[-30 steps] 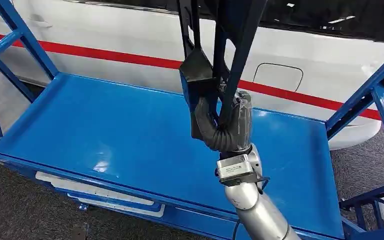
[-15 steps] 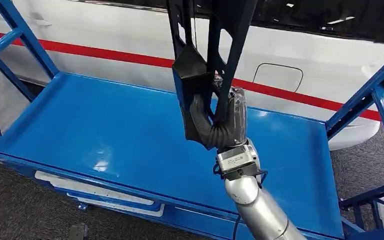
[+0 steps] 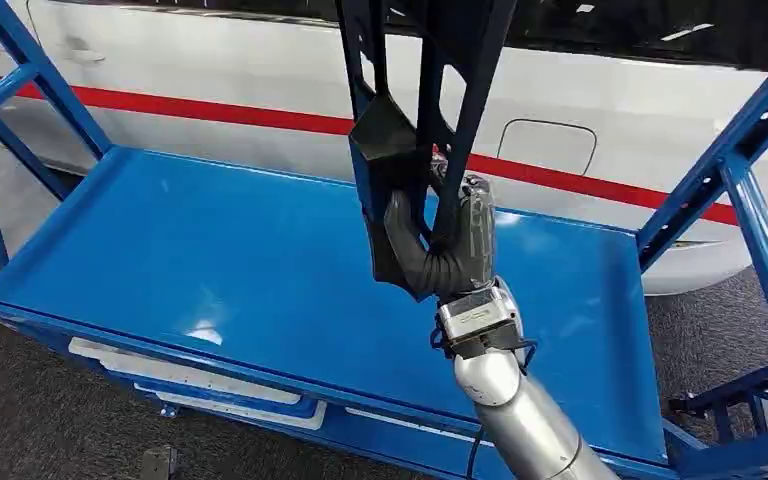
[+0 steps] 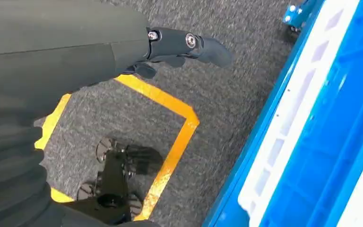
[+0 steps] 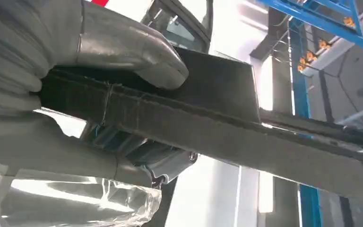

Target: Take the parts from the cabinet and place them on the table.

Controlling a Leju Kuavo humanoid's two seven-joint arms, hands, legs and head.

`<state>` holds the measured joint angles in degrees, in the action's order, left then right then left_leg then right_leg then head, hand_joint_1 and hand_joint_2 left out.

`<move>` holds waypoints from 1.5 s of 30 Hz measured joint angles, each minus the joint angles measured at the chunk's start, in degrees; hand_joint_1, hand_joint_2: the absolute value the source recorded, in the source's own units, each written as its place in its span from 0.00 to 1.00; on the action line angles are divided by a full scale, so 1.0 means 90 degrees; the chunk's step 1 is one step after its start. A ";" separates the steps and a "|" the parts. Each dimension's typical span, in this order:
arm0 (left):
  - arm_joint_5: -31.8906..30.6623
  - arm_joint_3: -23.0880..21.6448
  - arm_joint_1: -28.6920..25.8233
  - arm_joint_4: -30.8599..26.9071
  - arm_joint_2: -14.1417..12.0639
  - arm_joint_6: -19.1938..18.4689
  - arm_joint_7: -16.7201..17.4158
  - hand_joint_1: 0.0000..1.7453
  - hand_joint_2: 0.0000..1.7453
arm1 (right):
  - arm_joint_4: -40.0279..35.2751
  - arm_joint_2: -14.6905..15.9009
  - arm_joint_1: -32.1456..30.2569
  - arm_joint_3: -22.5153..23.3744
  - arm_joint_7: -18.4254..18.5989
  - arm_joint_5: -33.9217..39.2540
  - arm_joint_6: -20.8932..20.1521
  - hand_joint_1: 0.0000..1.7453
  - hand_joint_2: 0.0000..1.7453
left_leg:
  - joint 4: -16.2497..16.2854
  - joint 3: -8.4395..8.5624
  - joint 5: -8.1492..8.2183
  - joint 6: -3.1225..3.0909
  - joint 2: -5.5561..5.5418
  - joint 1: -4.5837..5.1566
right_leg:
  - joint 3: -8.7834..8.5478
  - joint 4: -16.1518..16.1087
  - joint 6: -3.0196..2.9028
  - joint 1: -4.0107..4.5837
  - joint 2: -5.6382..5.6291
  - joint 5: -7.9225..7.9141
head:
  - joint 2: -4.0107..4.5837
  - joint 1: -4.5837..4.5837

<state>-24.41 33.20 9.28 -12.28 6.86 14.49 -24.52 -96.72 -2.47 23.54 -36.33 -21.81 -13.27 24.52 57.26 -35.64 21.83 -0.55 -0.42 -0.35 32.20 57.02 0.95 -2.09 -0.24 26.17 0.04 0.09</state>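
Gripping the dark part [image 3: 415,110] with my right hand [image 3: 450,250], fingers [image 5: 123,47] clamped round its bar, I hold it upright above the blue rack shelf to carry it away, while my left hand [image 4: 75,52] hangs empty, fingers loosely apart.

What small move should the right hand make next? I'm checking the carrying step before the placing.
Probably none: keep it held up. The right hand grips the black part upright above the blue shelf, its lower end seemingly still clear of the surface. Keeping it gripped should allow a safe move away from the rack.
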 joint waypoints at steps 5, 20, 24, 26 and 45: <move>-0.0010 0.0044 0.0000 0.0002 -0.0002 0.0010 0.0000 0.00 1.00 | 0.0017 -0.0015 -0.0002 0.0002 0.0000 -0.0002 0.0000 1.00 1.00 | 0.1710 -0.0641 0.1214 0.0168 0.0028 -0.0095 | 0.0185 -0.0002 -0.0235 0.0063 0.0019 -0.0161 | 0.0000 -0.0032; -0.0100 0.0046 0.0095 0.0000 -0.0027 0.0049 0.0102 0.00 1.00 | 0.0010 0.0002 -0.0095 0.0024 -0.0206 -0.0194 -0.0136 1.00 1.00 | -0.0262 0.0661 0.0347 -0.0283 0.0114 0.0019 | 0.0428 -0.0020 0.0002 0.0173 0.0043 -0.0392 | 0.0000 -0.0039; -0.0124 0.0046 0.0105 0.0000 0.0000 0.0029 0.0104 0.00 1.00 | -0.0002 0.0075 -0.0174 0.0027 -0.0328 -0.0185 -0.0342 1.00 1.00 | -0.0273 0.0142 -0.0036 -0.0220 0.0108 0.0004 | 0.0496 0.1146 0.0161 0.0051 0.0033 0.0284 | 0.0000 0.0029; -0.0146 0.0046 0.0114 0.0000 0.0000 0.0034 0.0134 0.00 1.00 | -0.0002 0.0073 -0.0163 0.0024 -0.0355 -0.0185 -0.0379 1.00 1.00 | -0.0117 0.0000 -0.0057 -0.0158 0.0109 -0.0005 | -0.0234 -0.0063 0.0223 -0.0018 0.0059 0.0245 | 0.0000 0.0037; -0.0194 0.0044 0.0132 -0.0002 -0.0017 0.0068 0.0180 0.00 1.00 | -0.0019 -0.0027 -0.0153 0.0007 -0.0471 -0.0357 -0.0418 1.00 1.00 | 0.0039 0.0618 0.0645 -0.0105 0.0024 0.0032 | 0.0345 -0.0064 0.0031 0.0079 0.0019 -0.0471 | 0.0000 -0.0044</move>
<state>-26.16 33.59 10.46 -12.31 6.71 15.10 -22.91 -96.89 -2.71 22.17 -36.26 -26.05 -16.48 20.76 57.61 -30.07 27.63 -1.50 -0.20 -0.06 35.30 56.45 1.23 -1.38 -0.06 21.93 0.04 -0.31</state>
